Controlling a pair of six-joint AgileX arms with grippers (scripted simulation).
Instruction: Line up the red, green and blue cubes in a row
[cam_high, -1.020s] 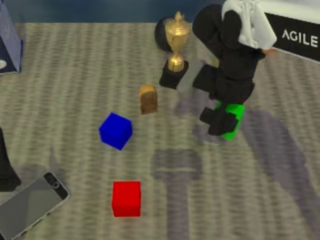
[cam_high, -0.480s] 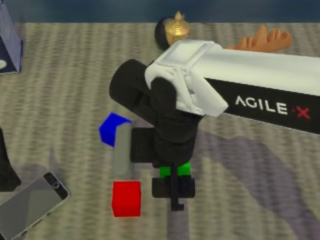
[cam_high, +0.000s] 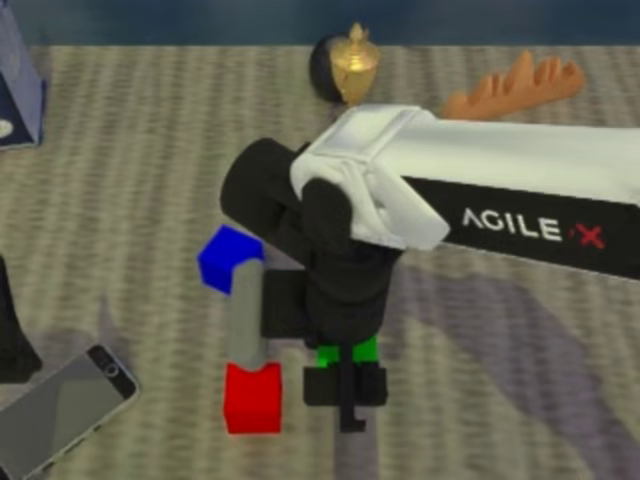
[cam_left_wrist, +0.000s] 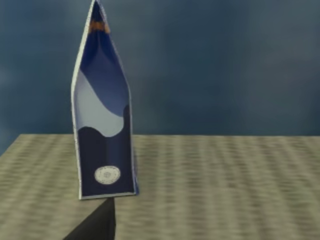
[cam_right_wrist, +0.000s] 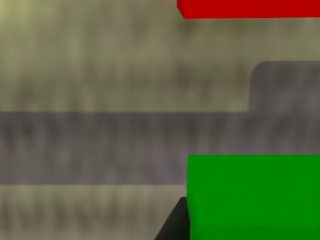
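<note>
rendered simulation test scene, not a real room. indicators: flat-shaded tabletop (cam_high: 120, 160) with a woven grey-tan texture, blank dark blue backdrop, and unrelated props scattered on it: trophy (cam_high: 354, 60), smartphone (cam_high: 60, 408), carton (cam_left_wrist: 102, 125), bread-like item (cam_high: 515, 85).

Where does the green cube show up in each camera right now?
Top view: green cube shows as a sliver under the right end effector, just right of the red cube.
Left wrist view: not in it.
Right wrist view: green cube fills the near corner.
Shared landmark: the red cube, in the top and right wrist views.
</note>
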